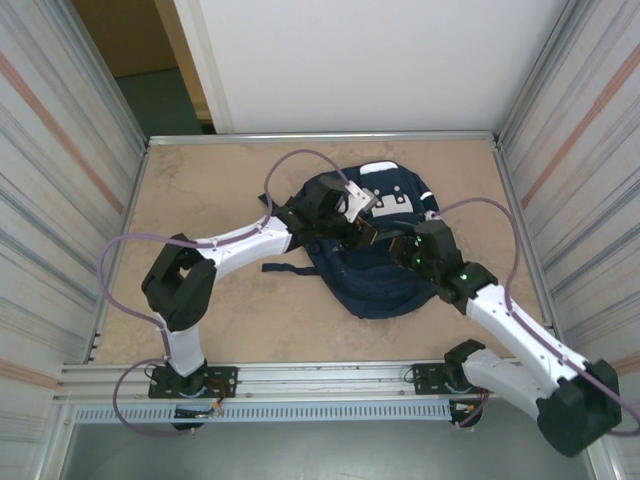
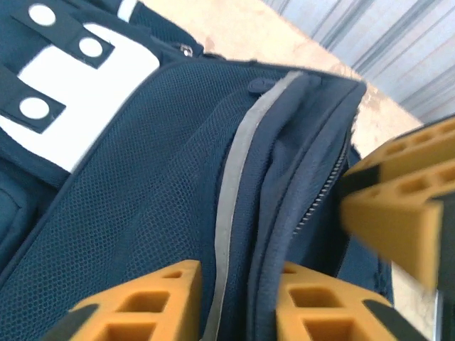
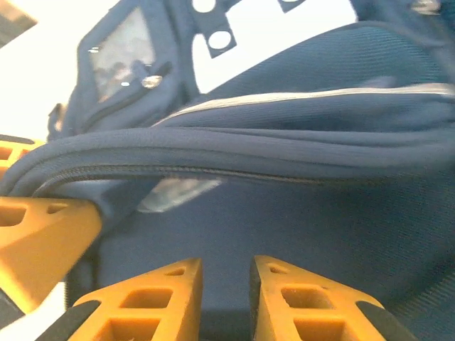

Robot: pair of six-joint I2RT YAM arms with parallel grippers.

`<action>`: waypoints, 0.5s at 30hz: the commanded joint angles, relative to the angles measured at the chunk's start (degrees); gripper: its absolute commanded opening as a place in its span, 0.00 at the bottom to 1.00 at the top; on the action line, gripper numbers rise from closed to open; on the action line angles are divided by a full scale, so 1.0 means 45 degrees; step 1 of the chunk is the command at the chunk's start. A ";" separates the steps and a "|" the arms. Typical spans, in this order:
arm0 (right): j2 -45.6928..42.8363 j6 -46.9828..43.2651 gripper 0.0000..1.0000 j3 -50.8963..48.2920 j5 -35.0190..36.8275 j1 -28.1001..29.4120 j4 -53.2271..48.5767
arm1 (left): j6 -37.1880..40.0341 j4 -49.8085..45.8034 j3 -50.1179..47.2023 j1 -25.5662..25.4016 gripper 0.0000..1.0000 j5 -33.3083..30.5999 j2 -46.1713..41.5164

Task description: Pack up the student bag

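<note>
The student bag (image 1: 375,285), navy with a white buckle patch (image 1: 385,200), lies at the middle of the table. Both arms meet over its upper half. My left gripper (image 1: 360,232) is at the bag's open zipper edge. In the left wrist view its orange fingers (image 2: 238,273) stand a little apart, with a fold of the bag (image 2: 142,177), grey stripe and zipper hem, between them. My right gripper (image 1: 402,250) faces the mouth of the bag (image 3: 320,92). Its jaws (image 3: 226,266) are slightly apart with nothing between them. The bag's dark lining lies beyond them.
A dark strap (image 1: 285,268) trails left of the bag on the tan tabletop (image 1: 220,190). Metal rails and corrugated walls (image 1: 60,200) close in both sides. In each wrist view the other gripper's orange finger is close by.
</note>
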 commanded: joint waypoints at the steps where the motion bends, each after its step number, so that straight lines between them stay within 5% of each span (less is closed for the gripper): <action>1: -0.0837 -0.0462 0.26 -0.0261 0.0212 -0.0760 -0.2204 | -0.0084 -0.0211 0.0092 -0.0150 0.37 0.0180 -0.0088; 9: -0.1384 -0.1069 0.31 0.1536 -0.2479 -0.3532 -0.3999 | -0.0449 -0.2211 -0.1740 -0.0174 0.51 -0.0350 -0.2778; 15: -0.0363 -0.1244 0.36 0.2756 -0.3341 -0.3881 -0.4118 | -0.0717 -0.1513 -0.3464 0.0775 0.58 0.0149 -0.4474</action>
